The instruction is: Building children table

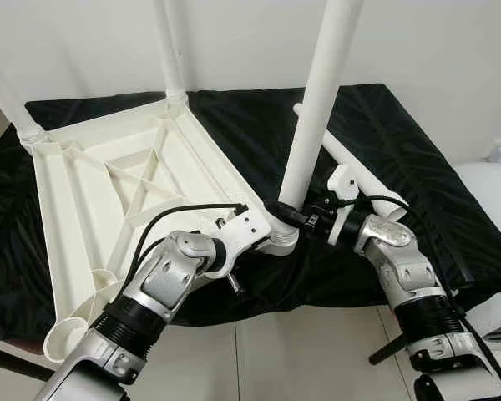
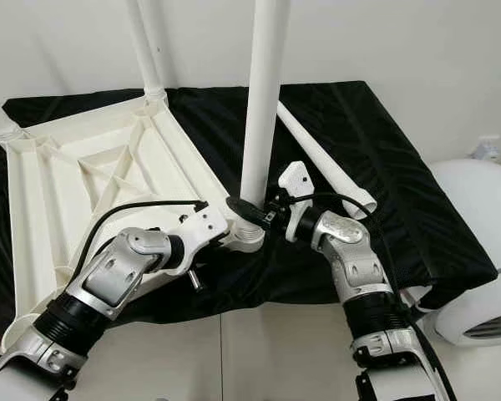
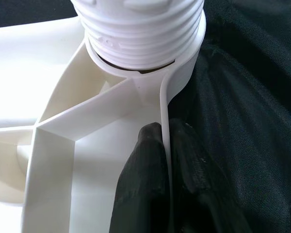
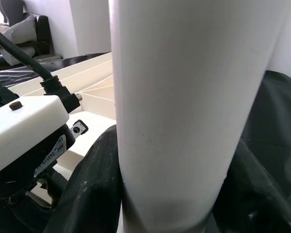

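Tabletop (image 1: 108,180) lay upside down on the black cloth (image 1: 384,142) at nine o'clock. The left gripper (image 3: 165,145) pinched its corner rim. The right gripper (image 4: 165,194) clamped the leg (image 2: 263,100); tilting it could cross-thread the socket (image 3: 140,39).

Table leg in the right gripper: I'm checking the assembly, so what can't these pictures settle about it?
- Upright table leg: top cut off by the head views' upper edge.
- Thread depth in the tabletop socket: right gripper hides it; left wrist view crops it.
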Controlling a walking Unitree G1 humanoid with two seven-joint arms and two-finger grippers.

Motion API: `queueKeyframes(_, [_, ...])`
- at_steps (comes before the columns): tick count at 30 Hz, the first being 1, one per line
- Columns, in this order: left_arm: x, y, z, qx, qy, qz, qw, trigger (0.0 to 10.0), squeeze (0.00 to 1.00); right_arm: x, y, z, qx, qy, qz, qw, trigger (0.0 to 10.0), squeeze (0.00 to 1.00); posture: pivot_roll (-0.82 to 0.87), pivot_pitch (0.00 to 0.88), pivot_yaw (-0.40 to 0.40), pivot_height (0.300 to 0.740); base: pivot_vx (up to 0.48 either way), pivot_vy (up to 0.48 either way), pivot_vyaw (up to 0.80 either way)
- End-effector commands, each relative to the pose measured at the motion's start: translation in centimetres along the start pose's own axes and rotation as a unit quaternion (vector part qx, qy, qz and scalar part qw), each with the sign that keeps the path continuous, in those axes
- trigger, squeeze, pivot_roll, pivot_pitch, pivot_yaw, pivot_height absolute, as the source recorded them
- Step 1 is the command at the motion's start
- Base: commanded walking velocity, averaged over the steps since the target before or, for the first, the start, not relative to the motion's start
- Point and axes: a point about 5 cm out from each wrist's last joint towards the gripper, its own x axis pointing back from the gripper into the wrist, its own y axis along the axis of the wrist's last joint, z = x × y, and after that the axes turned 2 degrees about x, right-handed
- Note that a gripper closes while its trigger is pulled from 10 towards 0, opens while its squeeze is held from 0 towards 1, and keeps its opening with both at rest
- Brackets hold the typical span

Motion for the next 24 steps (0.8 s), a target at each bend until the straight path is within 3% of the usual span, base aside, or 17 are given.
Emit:
queueKeyframes(1, [0.3,1.6,0.1,-0.014,0.023,-0.031,0.999,10.0,0.00,0.8,-2.4,0.2,-0.038,-0.032,0.048,0.998,10.0,0.00,-0.08,0.124,0.031,0.740,0.000,0.000,0.00])
queueKeyframes(24, [0.4,2.1,0.4,-0.006,0.033,-0.039,0.999,10.0,0.00,0.3,-1.4,1.5,-0.038,-0.052,0.019,0.998,10.0,0.00,-0.08,0.130,0.032,0.740,0.000,0.000,0.00])
